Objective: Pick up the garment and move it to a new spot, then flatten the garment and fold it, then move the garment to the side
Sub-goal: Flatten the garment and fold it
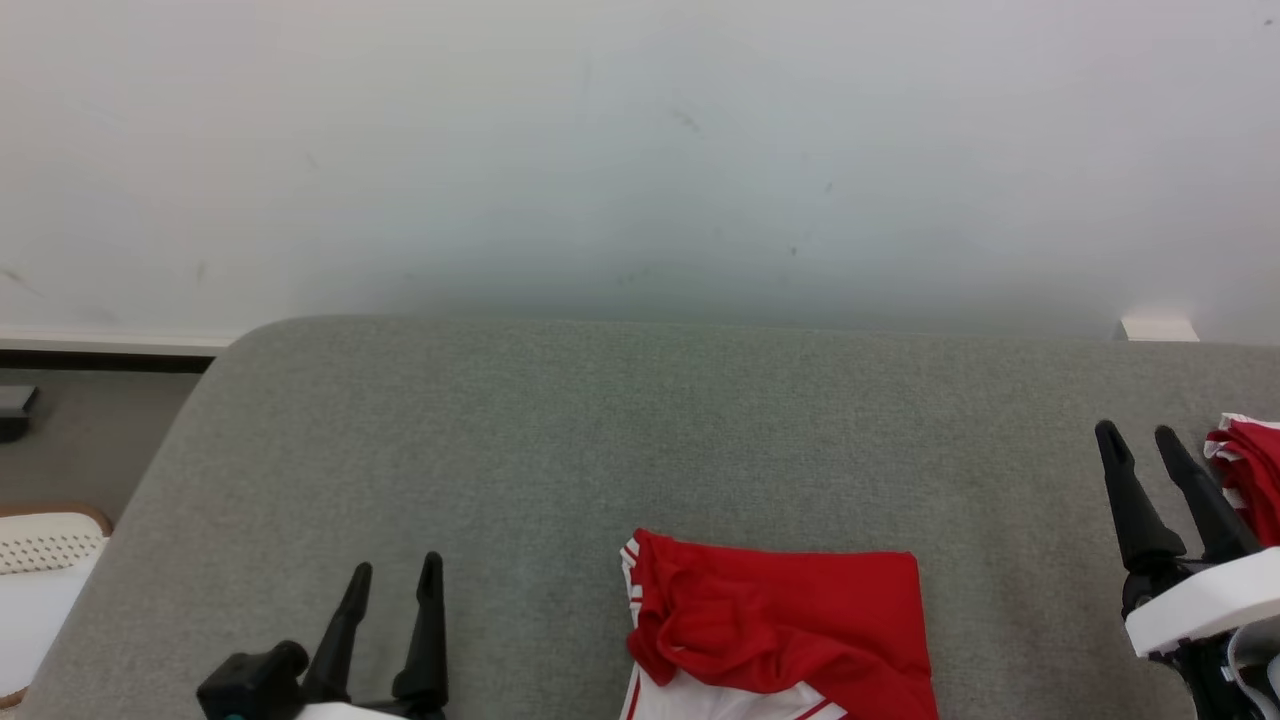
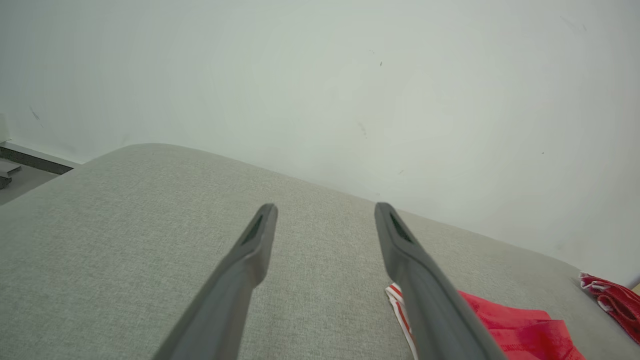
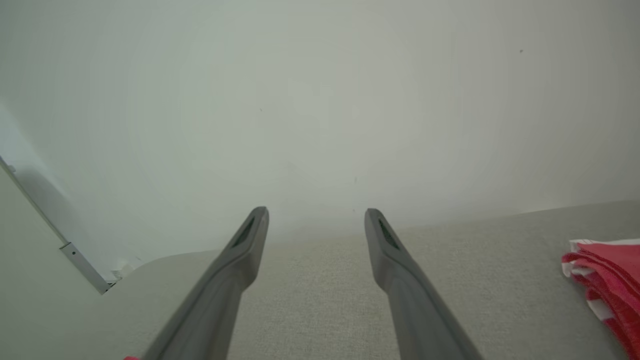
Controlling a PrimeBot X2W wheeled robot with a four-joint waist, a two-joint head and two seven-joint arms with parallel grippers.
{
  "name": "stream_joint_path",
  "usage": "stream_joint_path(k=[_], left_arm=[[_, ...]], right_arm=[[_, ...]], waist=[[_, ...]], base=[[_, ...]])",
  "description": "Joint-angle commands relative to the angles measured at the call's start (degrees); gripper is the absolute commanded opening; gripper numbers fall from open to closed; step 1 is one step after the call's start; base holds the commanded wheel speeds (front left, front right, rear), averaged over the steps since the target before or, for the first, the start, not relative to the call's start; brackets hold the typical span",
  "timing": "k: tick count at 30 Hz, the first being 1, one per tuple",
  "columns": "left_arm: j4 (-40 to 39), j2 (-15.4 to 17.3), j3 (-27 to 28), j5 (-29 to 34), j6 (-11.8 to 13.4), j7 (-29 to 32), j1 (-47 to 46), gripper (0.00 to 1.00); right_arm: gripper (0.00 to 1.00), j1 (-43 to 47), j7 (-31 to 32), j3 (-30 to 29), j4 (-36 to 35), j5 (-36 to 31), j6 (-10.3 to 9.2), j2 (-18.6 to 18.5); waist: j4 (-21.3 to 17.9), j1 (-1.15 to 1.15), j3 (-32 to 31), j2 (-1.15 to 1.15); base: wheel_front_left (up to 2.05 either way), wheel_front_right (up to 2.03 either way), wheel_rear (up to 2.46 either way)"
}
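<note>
A red garment with white trim (image 1: 790, 625) lies folded into a rough rectangle at the near middle of the grey padded surface (image 1: 600, 440); its corner (image 2: 505, 325) shows past my right finger in the left wrist view. My left gripper (image 1: 395, 568) stands open at the lower left, well left of the garment, nothing between its fingers. My right gripper (image 1: 1138, 433) is open at the right, empty, to the right of that garment. A second bunched red and white cloth (image 1: 1245, 470) lies just right of the right gripper, and that cloth (image 3: 607, 280) also appears in the right wrist view.
A pale wall (image 1: 640, 150) rises directly behind the surface. The surface's rounded far-left corner (image 1: 250, 340) drops to a floor with a white perforated object (image 1: 45, 545) at the left edge. Bare grey fabric stretches between and beyond the grippers.
</note>
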Motion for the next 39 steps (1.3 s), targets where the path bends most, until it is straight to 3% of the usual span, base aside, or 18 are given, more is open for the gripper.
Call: stream_joint_path(k=[1, 7, 9, 10, 11, 22, 24, 29, 34, 39], left_arm=[[-0.11, -0.27, 0.47, 1.16, -0.49, -0.03, 0.54, 1.0], [0.49, -1.28, 1.38, 2.29, -1.58, -0.03, 0.41, 1.0], [0.71, -1.56, 1.57, 2.81, -1.97, -0.03, 0.17, 1.0], [0.86, -1.64, 1.66, 2.93, -2.17, -0.03, 0.07, 1.0], [0.98, -1.75, 1.75, 3.13, -2.33, -0.04, -0.04, 1.0], [2.77, -2.6, 2.25, 3.94, -3.49, -0.01, -0.49, 1.0], [3.06, -2.7, 2.36, 4.05, -3.67, -0.01, -0.56, 1.0], [3.46, -2.82, 2.49, 4.1, -4.17, -0.01, -0.71, 1.0], [3.82, -2.97, 2.8, 4.18, -4.36, -0.02, -0.34, 1.0], [4.15, -3.05, 3.06, 4.16, -4.56, -0.02, -0.46, 1.0]], right_arm=[[1.0, 1.46, -0.43, -0.98, 1.68, -1.77, 0.02, 0.67], [0.98, 2.33, -0.17, -2.59, 7.04, -6.47, 0.02, 3.89], [0.39, 1.96, 0.52, -2.37, 8.46, -7.24, 0.02, 4.75], [0.39, 1.77, 1.01, -2.13, 9.14, -7.69, 0.02, 5.16], [0.0, 1.57, 1.67, -1.7, 9.82, -8.03, 0.02, 5.77], [0.0, 1.59, 10.71, 6.07, 17.04, -2.46, 0.02, 12.19], [0.0, 2.2, 13.03, 8.09, 15.86, 1.32, 0.02, 13.48], [0.0, 4.37, 18.54, 14.81, 9.84, 9.43, 0.02, 12.45], [0.0, 6.42, 22.15, 20.48, 4.2, 15.79, 0.02, 12.05], [0.0, 6.81, 24.32, 24.9, 0.24, 21.79, 0.02, 13.99]], waist=[[-0.76, 0.0, 0.26, 0.0], [-1.3, 0.0, 0.4, 0.0], [-1.11, 0.0, 0.33, 0.0], [-0.92, 0.0, 0.32, 0.0], [-0.66, 0.0, 0.33, 0.0], [4.56, 0.0, 0.49, 0.0], [5.53, 0.0, 0.43, 0.0], [7.69, 0.0, 0.14, 0.0], [8.47, 0.0, 0.05, 0.0], [8.32, 0.0, 0.05, 0.0]], base=[[0.0, 0.0, 0.0], [0.0, 0.0, 0.0], [0.0, 0.0, 0.0], [0.0, 0.0, 0.0], [0.0, 0.0, 0.0], [0.0, 0.0, 0.0], [0.0, 0.0, 0.0], [0.0, 0.0, 0.0], [0.0, 0.0, 0.0], [0.0, 0.0, 0.0]])
